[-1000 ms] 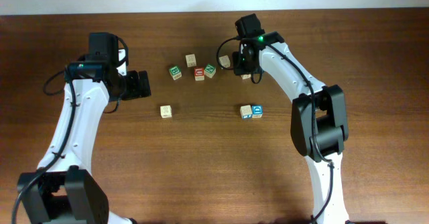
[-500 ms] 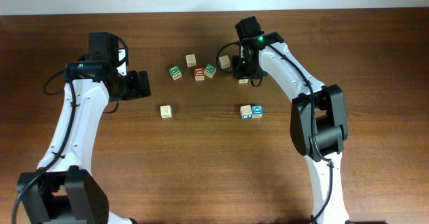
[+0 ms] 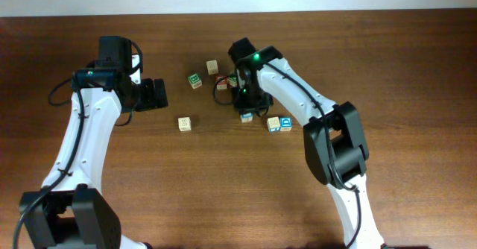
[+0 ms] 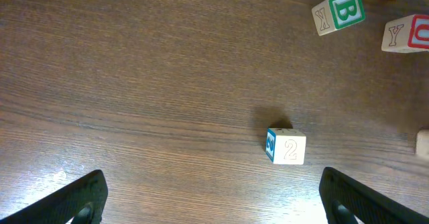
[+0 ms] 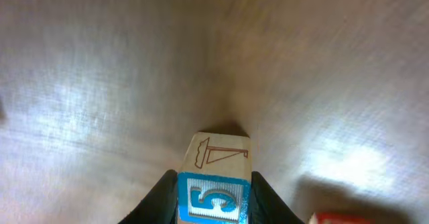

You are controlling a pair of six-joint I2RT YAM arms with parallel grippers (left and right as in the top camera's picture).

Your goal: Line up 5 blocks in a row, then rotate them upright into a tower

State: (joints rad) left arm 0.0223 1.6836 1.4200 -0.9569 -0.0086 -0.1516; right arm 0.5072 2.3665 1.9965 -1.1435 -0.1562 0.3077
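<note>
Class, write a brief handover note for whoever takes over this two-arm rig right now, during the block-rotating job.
Left pincer: open, empty, left of the blocks.
Right pincer: shut on the blue "5" block; lifted or not, cannot tell.
The "2" block lies alone to the left; a blue-faced block sits right of the held one; a pale block sits at the back.
Done: cannot tell which blocks are already rotated.
Left: probably finish turning the held block, release it, then check the rest.

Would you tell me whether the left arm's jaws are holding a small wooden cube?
No, the left jaws stand wide open, and the pale wooden cube printed with a 2 lies apart from them on the table.
</note>
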